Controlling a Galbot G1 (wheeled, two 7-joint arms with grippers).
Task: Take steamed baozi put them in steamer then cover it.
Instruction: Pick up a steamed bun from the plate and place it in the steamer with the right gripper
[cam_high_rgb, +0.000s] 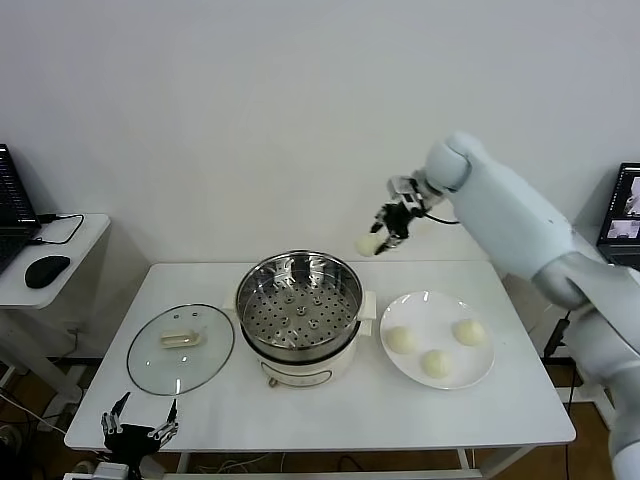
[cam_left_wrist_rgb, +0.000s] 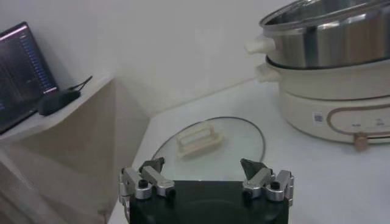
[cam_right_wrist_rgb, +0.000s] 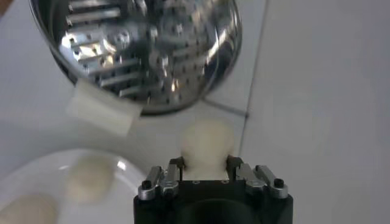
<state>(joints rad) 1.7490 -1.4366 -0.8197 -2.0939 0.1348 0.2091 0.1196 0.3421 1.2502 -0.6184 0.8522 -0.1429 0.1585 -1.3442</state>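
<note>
Head view, table as clock face. I hold the right gripper (cam_high_rgb: 385, 237) aloft near one o'clock, beyond the steamer (cam_high_rgb: 298, 310), its fingers pinching one steamed baozi (cam_high_rgb: 368, 245); I judge the height is kept so the bun clears the steel rim before lowering onto the perforated tray (cam_high_rgb: 297, 308), which is bare. Three baozi (cam_high_rgb: 436, 346) wait on the white plate (cam_high_rgb: 480, 376) at four o'clock. The cover (cam_high_rgb: 181, 347) lies flat at eight o'clock, handle up. My left gripper (cam_high_rgb: 140, 431) idles at seven o'clock, fingers spread.
</note>
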